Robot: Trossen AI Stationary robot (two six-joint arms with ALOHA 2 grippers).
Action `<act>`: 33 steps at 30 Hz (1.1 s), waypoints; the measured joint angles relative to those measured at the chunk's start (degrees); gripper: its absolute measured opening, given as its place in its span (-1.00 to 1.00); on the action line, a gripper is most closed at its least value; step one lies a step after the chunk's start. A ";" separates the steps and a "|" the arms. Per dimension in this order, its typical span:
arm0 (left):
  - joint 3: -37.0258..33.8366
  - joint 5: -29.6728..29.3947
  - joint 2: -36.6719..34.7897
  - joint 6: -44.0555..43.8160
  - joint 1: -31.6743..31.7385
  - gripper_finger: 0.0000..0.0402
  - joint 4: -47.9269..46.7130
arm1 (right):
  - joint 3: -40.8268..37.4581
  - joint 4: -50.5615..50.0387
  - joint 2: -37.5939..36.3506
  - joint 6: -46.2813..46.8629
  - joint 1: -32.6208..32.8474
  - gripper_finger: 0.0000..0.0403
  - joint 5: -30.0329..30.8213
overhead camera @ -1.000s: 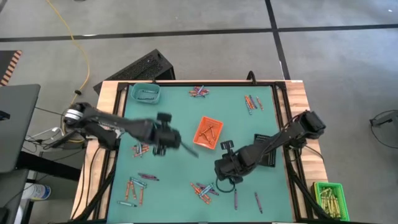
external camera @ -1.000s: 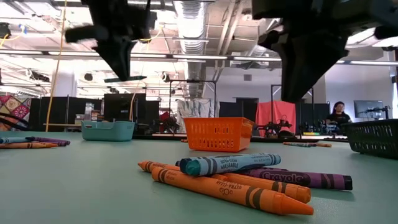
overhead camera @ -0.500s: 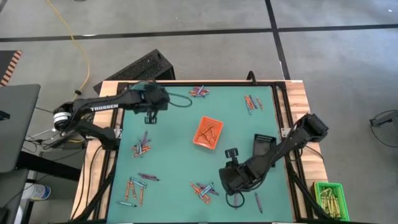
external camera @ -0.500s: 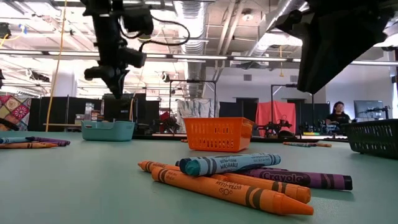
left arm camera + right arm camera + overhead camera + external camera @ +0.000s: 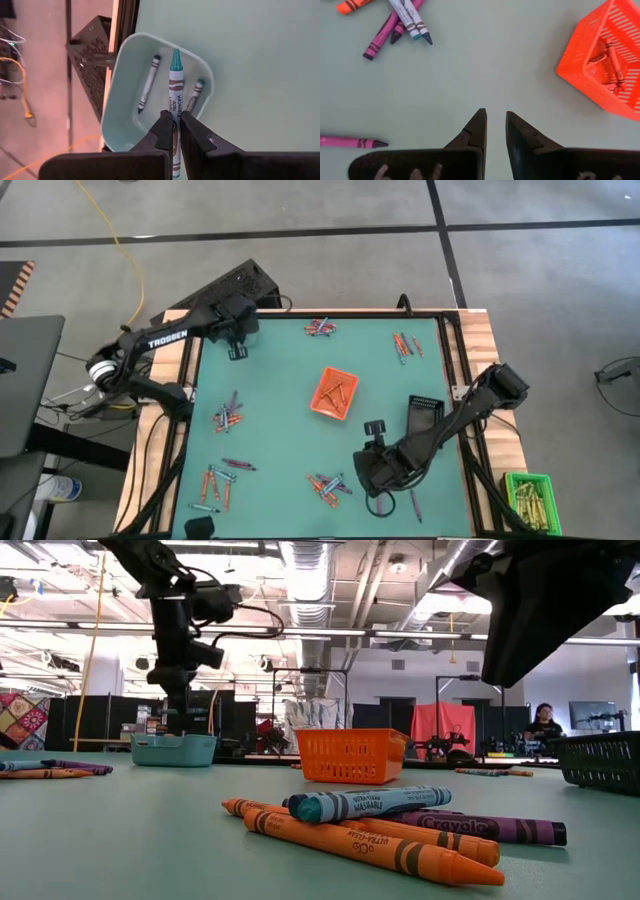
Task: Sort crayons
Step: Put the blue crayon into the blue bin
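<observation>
Directly below my left tool (image 5: 172,131), clamped on a teal crayon (image 5: 175,85), sits the teal tray (image 5: 120,90) with two crayons inside. My right tool (image 5: 495,131), slightly parted and empty, hovers over bare worktop (image 5: 485,65), a pink crayon (image 5: 352,142) lying just beside it.

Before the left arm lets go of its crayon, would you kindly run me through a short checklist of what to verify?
1. Left gripper has its fingers shut on the teal crayon: ok.
2. Held crayon is over the teal tray, tip pointing over its rim: ok.
3. Tray contents match: two crayons lie inside, one teal-tipped, the other too dim to judge: cannot tell.
4. Tray stands on the table at its far left corner, fully on the mat: cannot tell, the arm covers it in the high view.
5. Right gripper is away, fingers slightly apart and empty over bare mat near the orange basket: ok.
6. Nothing lies between crayon and tray: ok.
</observation>
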 joint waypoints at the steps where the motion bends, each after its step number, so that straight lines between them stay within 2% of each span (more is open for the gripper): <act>1: 0.00 0.54 0.41 0.00 0.71 -0.98 0.74 | 0.00 0.04 0.00 0.04 0.00 -0.68 0.00; 6: 0.02 1.38 4.17 1.30 3.64 -0.98 1.43 | 0.00 0.31 0.00 0.94 -0.04 -0.68 -0.02; 13: 0.02 -1.26 9.63 2.92 4.60 -0.98 3.13 | 0.00 0.44 0.00 2.76 0.28 -0.68 -0.06; 25: 0.04 -1.11 10.07 4.84 6.10 -0.97 6.38 | 0.00 0.70 0.00 3.00 0.39 -0.68 -0.07; 28: 0.04 -1.08 10.07 4.29 6.76 -0.90 6.18 | 0.00 0.77 0.00 2.97 0.39 -0.68 -0.07; 33: 0.04 -2.01 10.07 3.98 7.00 -0.58 6.44 | 0.02 0.85 0.00 2.93 0.35 -0.68 -0.07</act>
